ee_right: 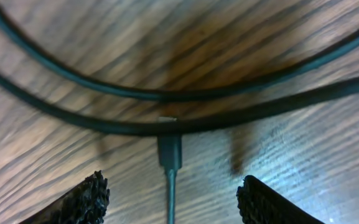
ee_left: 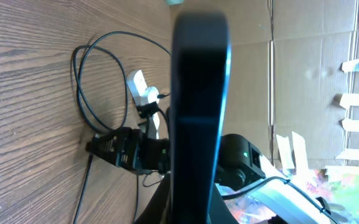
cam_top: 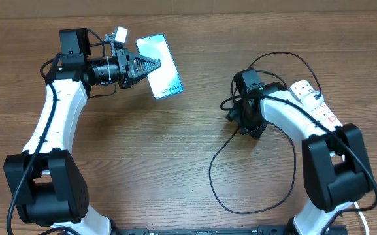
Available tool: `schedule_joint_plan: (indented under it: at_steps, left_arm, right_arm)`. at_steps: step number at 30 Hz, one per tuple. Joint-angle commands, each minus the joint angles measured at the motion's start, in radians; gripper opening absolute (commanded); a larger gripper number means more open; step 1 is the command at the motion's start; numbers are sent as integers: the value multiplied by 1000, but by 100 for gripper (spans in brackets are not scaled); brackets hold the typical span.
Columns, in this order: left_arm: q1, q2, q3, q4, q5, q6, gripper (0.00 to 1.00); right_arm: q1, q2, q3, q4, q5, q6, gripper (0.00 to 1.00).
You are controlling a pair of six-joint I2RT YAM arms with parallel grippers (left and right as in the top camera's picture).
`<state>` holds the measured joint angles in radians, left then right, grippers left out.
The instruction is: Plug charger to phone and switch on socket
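The phone (cam_top: 161, 65), blue-teal screen up, is held off the table at the back left by my left gripper (cam_top: 147, 64), which is shut on its edge. In the left wrist view the phone (ee_left: 198, 93) shows edge-on as a dark slab. The charger's thin black cable (cam_top: 222, 153) loops over the table at the right. My right gripper (cam_top: 240, 121) is open and low over the table. In the right wrist view its fingers (ee_right: 173, 202) straddle the small black connector (ee_right: 169, 149), which lies on the wood between them, tip against two cable strands.
The white socket strip (cam_top: 315, 104) lies at the far right, partly under my right arm, and shows in the left wrist view (ee_left: 143, 93). Cardboard boxes (ee_left: 303, 74) stand beyond the table's far edge.
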<state>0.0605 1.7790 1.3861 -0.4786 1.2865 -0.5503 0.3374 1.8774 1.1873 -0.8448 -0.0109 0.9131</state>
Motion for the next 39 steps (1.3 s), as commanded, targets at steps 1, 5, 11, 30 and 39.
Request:
schedule_joint_plan:
  at_steps: [1,5,11,30,39]
  left_arm:
    - [-2,-4,3,4,38,19,4]
    - [-2,-4,3,4,38,19,4]
    - [-2,-4,3,3,38,19,4]
    - [-2,-4,3,4,37,19,4]
    - [-2,-4,3,4,37,19,4]
  right_arm:
    - [5,19,-5,7,17,27,68]
    - [5,26,-5,20,18,30,65]
    - [5,72,-3,33,9,31,61]
    - [5,74,-3,10,-10,26,28]
    - [5,74,-3,3,-21,21,29]
